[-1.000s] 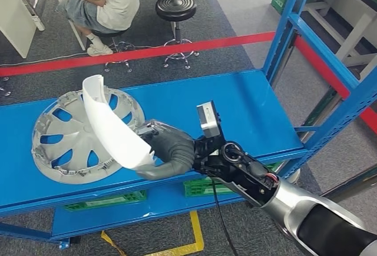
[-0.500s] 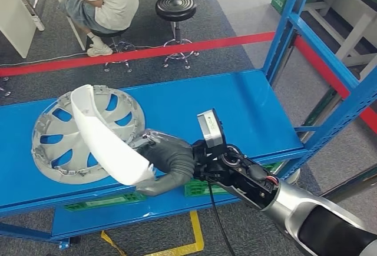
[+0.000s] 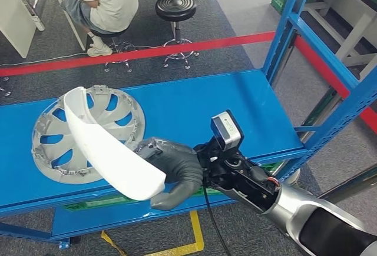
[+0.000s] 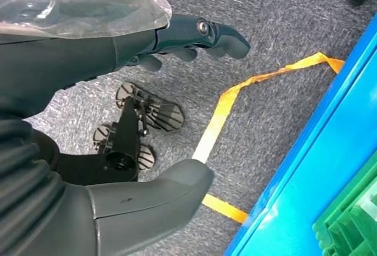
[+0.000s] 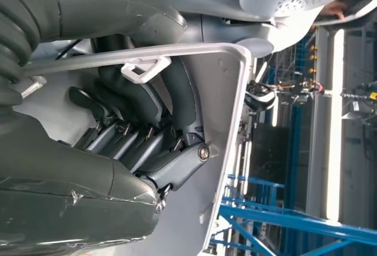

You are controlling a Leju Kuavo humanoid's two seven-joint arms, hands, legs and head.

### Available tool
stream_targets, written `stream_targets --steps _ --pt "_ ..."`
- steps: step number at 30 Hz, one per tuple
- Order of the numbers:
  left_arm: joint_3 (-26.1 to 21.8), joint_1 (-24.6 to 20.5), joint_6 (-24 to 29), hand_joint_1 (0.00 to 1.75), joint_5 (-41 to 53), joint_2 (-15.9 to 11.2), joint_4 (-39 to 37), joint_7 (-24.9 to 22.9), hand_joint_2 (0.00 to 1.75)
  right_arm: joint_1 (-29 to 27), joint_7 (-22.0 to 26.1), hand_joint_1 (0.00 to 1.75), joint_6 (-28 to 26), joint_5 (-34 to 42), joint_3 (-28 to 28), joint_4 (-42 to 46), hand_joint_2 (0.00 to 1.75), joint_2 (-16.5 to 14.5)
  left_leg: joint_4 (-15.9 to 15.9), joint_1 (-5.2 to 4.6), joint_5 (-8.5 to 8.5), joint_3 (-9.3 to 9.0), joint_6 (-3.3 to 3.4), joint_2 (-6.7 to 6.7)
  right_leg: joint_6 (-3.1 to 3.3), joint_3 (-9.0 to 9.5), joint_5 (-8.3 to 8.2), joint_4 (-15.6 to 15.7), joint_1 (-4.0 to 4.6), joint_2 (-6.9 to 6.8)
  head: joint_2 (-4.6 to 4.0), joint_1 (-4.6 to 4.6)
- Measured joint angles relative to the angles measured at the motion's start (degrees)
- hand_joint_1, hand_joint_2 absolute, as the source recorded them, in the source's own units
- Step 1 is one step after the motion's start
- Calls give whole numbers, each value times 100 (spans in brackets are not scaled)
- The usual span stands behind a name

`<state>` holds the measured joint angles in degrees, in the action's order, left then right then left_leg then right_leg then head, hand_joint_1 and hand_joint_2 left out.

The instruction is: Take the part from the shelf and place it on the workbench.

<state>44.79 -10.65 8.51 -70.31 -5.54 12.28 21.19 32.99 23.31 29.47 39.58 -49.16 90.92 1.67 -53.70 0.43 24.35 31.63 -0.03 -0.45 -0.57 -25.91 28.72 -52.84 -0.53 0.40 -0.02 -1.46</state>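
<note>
A silver hubcap [image 3: 86, 133] lies flat on the blue shelf [image 3: 191, 106], toward its left end. Just right of the hubcap and partly over its near edge, a curved white part [image 3: 106, 150] is held in the air, one end raised above the hubcap, the other at the shelf's front edge. The right hand [image 3: 175, 168] grips that lower end, fingers [image 5: 146, 144] curled inside the curve and thumb outside. The part is off the shelf but not yet on any counter; a dark green counter is partly seen at the top right.

The left hand [image 4: 133, 120] hangs over grey floor near yellow tape [image 4: 231, 100], fingers apart, holding nothing.

Judged from this, the step in hand is lifting the part away from the shelf. To do it well, the raised end should clear the hubcap's rim before the arm swings, the grip should stay firm because the long part levers against the fingers, and the carry should be slow and level.

Count, from the hubcap rightward: one hubcap, one white part, one black stool [image 3: 176, 7] behind the red floor line [image 3: 133, 53]. One person [image 3: 104, 3] sits behind the hubcap.
</note>
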Motion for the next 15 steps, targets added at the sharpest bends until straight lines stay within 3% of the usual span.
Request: stream_targets --steps 15 --pt "-22 2 9 0 -11 19 0 -8 175 -33 2 168 6 -11 0 52 175 -1 0 0 0 0 0 0 0 0 0 0 0 0 0 0"
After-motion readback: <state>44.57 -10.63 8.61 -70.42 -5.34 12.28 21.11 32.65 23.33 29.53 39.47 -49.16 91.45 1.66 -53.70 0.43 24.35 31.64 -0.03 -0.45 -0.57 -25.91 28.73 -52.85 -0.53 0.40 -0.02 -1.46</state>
